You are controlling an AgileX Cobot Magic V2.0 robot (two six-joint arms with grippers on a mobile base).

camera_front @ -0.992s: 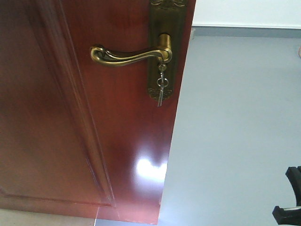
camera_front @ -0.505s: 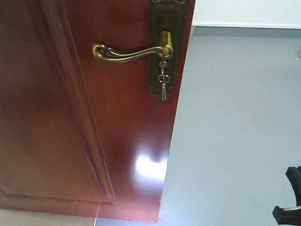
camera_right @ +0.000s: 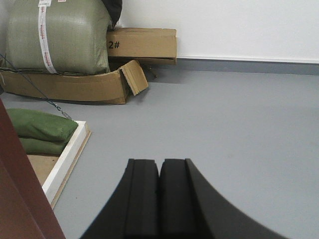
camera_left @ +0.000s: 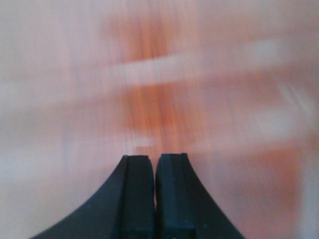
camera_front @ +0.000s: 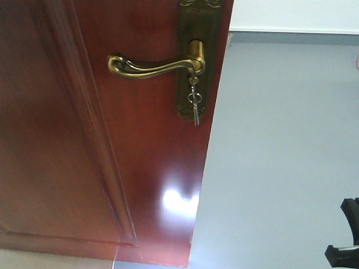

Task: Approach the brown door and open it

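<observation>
**Door close ahead, both hands empty**

The brown door (camera_front: 101, 145) fills the left of the front view, its free edge running down the middle with grey floor (camera_front: 280, 157) to the right. The brass lever handle (camera_front: 154, 64) sits high up, keys (camera_front: 193, 103) dangling from the lock below it.

Risk, my guess: my left hand (camera_left: 154, 162) is very near the wood; its view is all orange blur, so I can't tell whether it touches. It could scrape the glossy panel or miss the lever. Keys could snag a finger too.

Left hand: fingers together, holding nothing. Right hand (camera_right: 159, 167): fingers together, empty, pointing past the door edge (camera_right: 20, 174) over open floor toward the cardboard boxes (camera_right: 99, 74) and green sacks (camera_right: 60, 35) far left. The lever isn't visible from either wrist, so neither hand looks lined up on it.
</observation>
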